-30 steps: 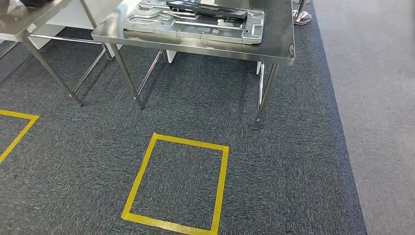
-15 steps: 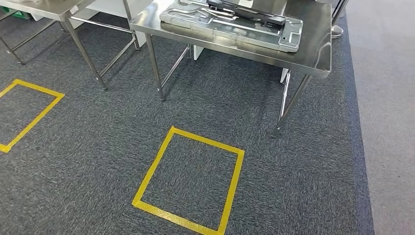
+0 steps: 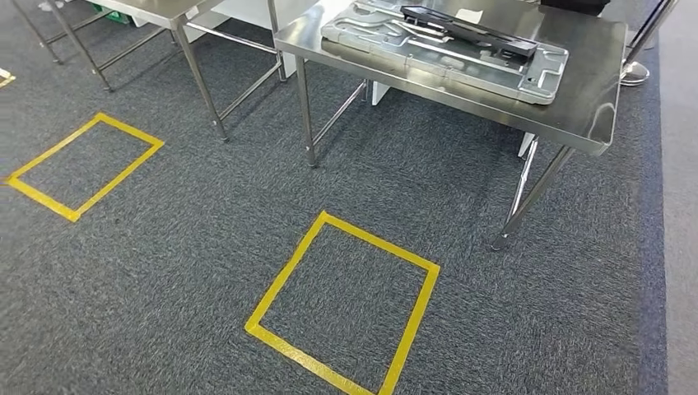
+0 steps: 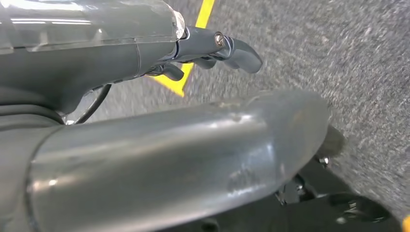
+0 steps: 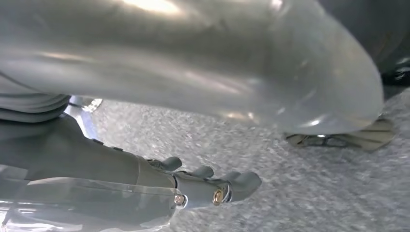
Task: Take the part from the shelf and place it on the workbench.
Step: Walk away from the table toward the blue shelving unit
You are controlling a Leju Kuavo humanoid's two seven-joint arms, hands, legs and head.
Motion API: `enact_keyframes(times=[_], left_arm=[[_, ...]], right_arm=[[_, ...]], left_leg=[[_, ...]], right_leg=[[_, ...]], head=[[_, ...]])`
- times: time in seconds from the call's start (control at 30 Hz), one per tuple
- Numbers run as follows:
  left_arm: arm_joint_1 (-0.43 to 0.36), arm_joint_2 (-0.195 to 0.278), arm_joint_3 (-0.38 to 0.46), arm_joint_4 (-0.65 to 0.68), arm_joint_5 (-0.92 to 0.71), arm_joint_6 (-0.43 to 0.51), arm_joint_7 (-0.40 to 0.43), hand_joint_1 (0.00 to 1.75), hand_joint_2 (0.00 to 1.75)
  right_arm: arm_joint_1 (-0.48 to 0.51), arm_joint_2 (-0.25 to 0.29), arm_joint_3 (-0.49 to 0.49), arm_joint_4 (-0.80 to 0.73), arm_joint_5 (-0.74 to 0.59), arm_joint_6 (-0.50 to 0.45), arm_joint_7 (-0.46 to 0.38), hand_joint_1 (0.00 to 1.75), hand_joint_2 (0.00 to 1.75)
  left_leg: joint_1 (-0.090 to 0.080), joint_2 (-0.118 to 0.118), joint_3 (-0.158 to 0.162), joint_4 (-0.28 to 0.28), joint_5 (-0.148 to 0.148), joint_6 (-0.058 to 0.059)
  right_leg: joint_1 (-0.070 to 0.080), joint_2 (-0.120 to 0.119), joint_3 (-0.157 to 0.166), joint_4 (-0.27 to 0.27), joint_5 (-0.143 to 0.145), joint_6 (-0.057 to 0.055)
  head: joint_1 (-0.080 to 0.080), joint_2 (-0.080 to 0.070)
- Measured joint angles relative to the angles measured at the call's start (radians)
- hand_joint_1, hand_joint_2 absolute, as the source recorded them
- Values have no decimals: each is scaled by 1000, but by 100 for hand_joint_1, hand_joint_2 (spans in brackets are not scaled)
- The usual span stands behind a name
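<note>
A steel workbench [image 3: 579,116] stands at the top of the head view. On it lies a flat silver cast plate [image 3: 441,51] with a long black part [image 3: 471,30] across its top. My left hand [image 4: 212,47] hangs over the grey carpet near a strip of yellow tape, fingers loosely apart, holding nothing. My right hand [image 5: 209,185] also hangs above the carpet, its fingers loosely extended with nothing in them. Both hands are far from the workbench.
A yellow tape square [image 3: 379,245] marks the carpet in front of the workbench, and a second one [image 3: 128,131] lies to the left. Another steel table [image 3: 161,10] stands at the top left. A lighter floor strip [image 3: 680,206] borders the carpet on the right.
The whole picture has shifted right: the camera has turned left, bringing the second yellow square fully into view. The plate and black part lie as before on the workbench.
</note>
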Motion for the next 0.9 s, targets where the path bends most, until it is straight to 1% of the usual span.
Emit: enact_keyframes(times=[0.03, 0.07, 0.1, 0.13, 0.17, 0.2, 0.23, 0.27, 0.3, 0.33, 0.37, 0.4, 0.43, 0.47, 0.5, 0.53, 0.57, 0.6, 0.63, 0.67, 0.7, 0.73, 0.77, 0.8, 0.83, 0.87, 0.9], left_arm=[[1, 0, 0, 0, 3, 0, 0, 0, 0], [3, -1, 0, 0, 3, 1, 0, 0, 0], [4, -1, 0, 0, 1, 2, 0, 0, 0], [4, -1, -1, 0, 0, 2, -1, 0, 0], [3, -2, -2, 0, -2, 2, -2, 0, 0], [1, -3, -3, 0, -2, 2, -4, 0, 0], [1, -4, -5, 0, -3, 2, -6, 0, 0], [1, -5, -6, 0, -4, 2, -8, 0, 0], [3, -5, -6, 0, -4, 2, -10, 0, 0], [4, -5, -6, 0, -3, 1, -12, 0, 0], [4, -4, -6, 0, -3, 1, -12, 0, 0], [4, -4, -6, 0, -2, 0, -13, 0, 0], [3, -4, -6, 0, -1, 0, -13, 0, 0], [2, -4, -6, 0, 0, -2, -12, 0, 0], [2, -4, -6, 0, 0, -3, -12, 0, 0], [3, -4, -6, 0, 1, -4, -10, 0, 0], [4, -4, -6, 0, 1, -5, -9, 0, 0], [5, -5, -6, 0, 2, -5, -8, 0, 0], [5, -5, -6, 0, 2, -6, -7, 0, 0], [4, -8, -6, 0, 2, -7, -8, 0, 0], [2, -11, -6, 1, 1, -8, -8, 0, 0], [0, -13, -6, 1, 0, -10, -10, 0, 0], [-1, -16, -6, 1, -1, -12, -12, 0, 0], [-1, -16, -6, 1, -1, -13, -13, 0, 0], [1, -15, -6, 1, -2, -15, -15, 0, 0], [2, -15, -6, 1, -2, -16, -16, 0, 0], [3, -14, -6, 1, -2, -17, -17, 0, 0]], right_arm=[[-1, 0, -9, 0, -9, -8, -14, 0, 0], [-2, 0, -14, 0, -1, -17, -22, 0, 0], [-3, -1, -13, 0, 20, -25, -25, 0, 0], [-3, -2, -7, 0, 42, -31, -27, 0, 0], [-3, -5, -1, 0, 57, -34, -29, 0, 0], [-3, -7, 2, 0, 65, -36, -32, 0, 0], [-4, -9, 4, 0, 67, -36, -35, 0, 0], [-7, -10, 5, 0, 69, -37, -37, 0, 0], [-10, -10, 7, 0, 71, -36, -38, 0, 0], [-13, -10, 9, 0, 73, -36, -39, 0, 0], [-14, -10, 10, 0, 74, -35, -39, 0, 0], [-14, -10, 11, 0, 75, -35, -39, 0, 0], [-12, -11, 12, 0, 77, -34, -39, 0, 0], [-11, -11, 12, 0, 78, -33, -37, 0, 0], [-11, -11, 12, 1, 79, -33, -35, 0, 0], [-10, -11, 12, 1, 81, -33, -31, 0, 0], [-10, -11, 12, 1, 82, -32, -27, 0, 0], [-10, -11, 12, 1, 83, -32, -25, 0, 0], [-9, -11, 12, 1, 84, -31, -22, 0, 0], [-9, -15, 12, 1, 85, -30, -20, 0, 0], [-8, -19, 12, 1, 85, -28, -18, 0, 0], [-9, -23, 12, 1, 86, -25, -16, 0, 0], [-11, -26, 11, 1, 87, -23, -15, 0, 0], [-14, -26, 11, 2, 88, -21, -15, 0, 0], [-16, -26, 11, 2, 89, -20, -14, 0, 0], [-16, -26, 11, 2, 91, -19, -14, 0, 0], [-16, -26, 11, 2, 92, -19, -14, 0, 0]], left_leg=[[5, 6, -11, 30, -8, -6], [10, 11, -2, 21, 4, -12], [14, 20, 26, -25, 29, -17], [19, 37, 67, -93, 57, -22], [20, 56, 100, -153, 79, -22], [20, 69, 122, -194, 91, -17], [18, 77, 130, -212, 95, -9], [15, 72, 126, -211, 94, 1], [13, 62, 123, -212, 96, 11], [13, 54, 123, -214, 99, 19], [13, 44, 123, -217, 103, 27], [14, 35, 123, -220, 108, 35], [13, 25, 121, -222, 112, 41], [10, 14, 117, -222, 116, 46], [6, 2, 113, -221, 118, 50], [1, -12, 110, -221, 120, 53], [-4, -26, 109, -221, 121, 55], [-9, -41, 109, -221, 123, 56], [-14, -56, 110, -221, 124, 57], [-18, -68, 110, -221, 125, 57], [-19, -82, 109, -222, 127, 56], [-17, -93, 106, -223, 129, 53], [-14, -104, 103, -224, 132, 48], [-11, -116, 100, -228, 136, 42], [-11, -119, 99, -229, 139, 38], [-14, -104, 95, -220, 134, 34], [-17, -79, 83, -196, 117, 31]], right_leg=[[-1, -15, -2, 2, -2, 2], [-2, -28, -3, 6, -4, 6], [-5, -40, -5, 12, -7, 11], [-7, -52, -6, 20, -12, 18], [-7, -62, -7, 30, -19, 27], [-6, -72, -7, 37, -25, 36], [-4, -80, -7, 43, -29, 44], [-3, -87, -4, 43, -31, 52], [-5, -94, 0, 41, -30, 58], [-8, -91, 3, 42, -32, 65], [-11, -74, 0, 54, -45, 70], [-13, -49, -12, 84, -69, 74], [-14, -19, -35, 136, -104, 75], [-12, 2, -69, 205, -141, 74], [-10, 12, -102, 270, -167, 72], [-7, 17, -125, 314, -175, 67], [-3, 21, -133, 321, -163, 60], [3, 27, -120, 287, -131, 49], [11, 43, -93, 224, -88, 33], [19, 69, -63, 155, -54, 12], [26, 91, -40, 97, -31, -6], [32, 105, -26, 62, -20, -20], [35, 108, -22, 47, -20, -30], [37, 97, -20, 40, -16, -35], [33, 83, -14, 26, -8, -36], [29, 70, -5, 7, 0, -36], [24, 54, 4, -10, 8, -35]], head=[[0, 0], [0, 0], [0, 0], [-1, 0], [-3, 0], [-3, 0], [-2, 0], [-2, 0], [-1, -1], [-1, -1], [-1, -1], [-1, -1], [0, 0], [1, 0], [1, 0], [1, 0], [1, 0], [1, 0], [1, 0], [-1, 0], [-4, 0], [-6, 0], [-7, 0], [-7, 0], [-7, 0], [-8, 0], [-11, 0]])
